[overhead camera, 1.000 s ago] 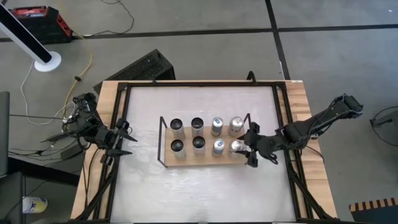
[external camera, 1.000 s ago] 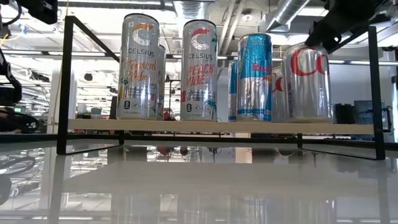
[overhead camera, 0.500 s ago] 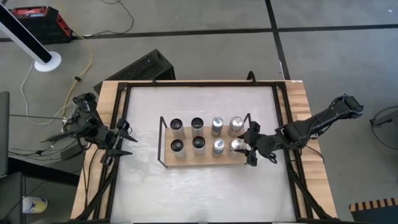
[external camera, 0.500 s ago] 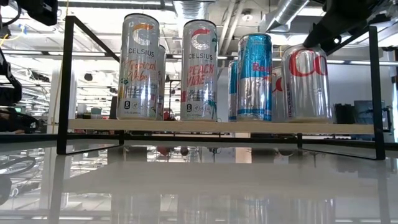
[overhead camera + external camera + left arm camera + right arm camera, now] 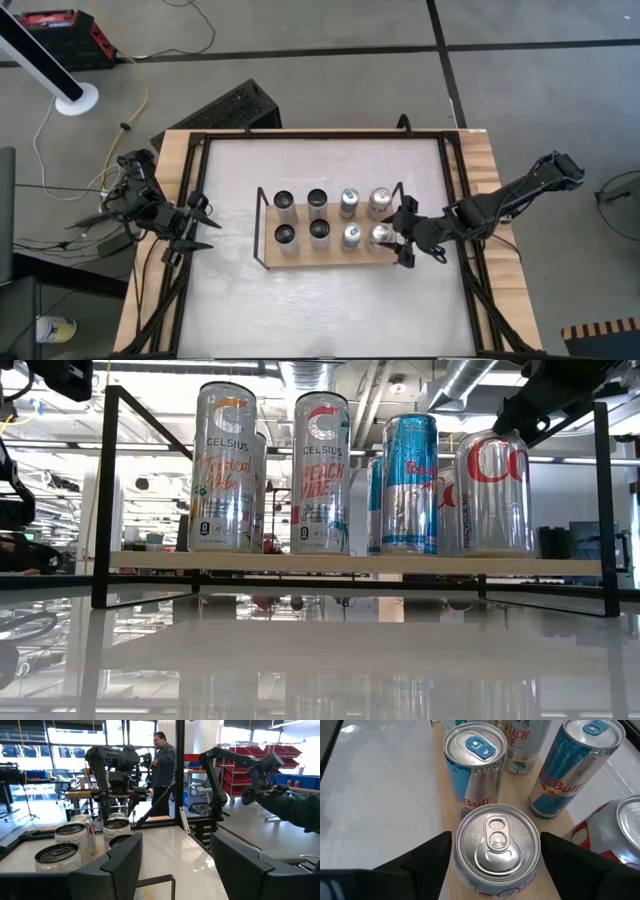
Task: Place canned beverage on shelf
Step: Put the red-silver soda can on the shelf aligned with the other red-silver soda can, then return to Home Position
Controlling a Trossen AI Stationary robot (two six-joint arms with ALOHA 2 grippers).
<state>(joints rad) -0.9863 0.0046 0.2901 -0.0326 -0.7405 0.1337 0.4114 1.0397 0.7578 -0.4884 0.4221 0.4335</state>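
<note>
In the high view the shelf (image 5: 268,262) sits mid-table on the white table (image 5: 330,300), holding eight cans in two rows of four. The right gripper (image 5: 393,238) reaches in at the shelf's right end, its fingers either side of the silver can (image 5: 379,235) at the right end of the front row. The left gripper (image 5: 205,222) waits at the table's left edge, well apart from the shelf, fingers spread. In the low view the silver can (image 5: 493,493) stands upright on the wooden board at its right end, next to a blue can (image 5: 410,485) and two Celsius cans (image 5: 226,468) farther along; the right arm's dark end hangs just above the silver can's top. The left wrist view shows the left gripper's (image 5: 175,865) fingers wide apart with nothing between them, the cans beyond and a person (image 5: 162,762) standing in the room behind. In the right wrist view the right gripper (image 5: 496,851) has a finger on each side of the silver can (image 5: 496,842), close against its sides; whether they actually press on it cannot be told.
</note>
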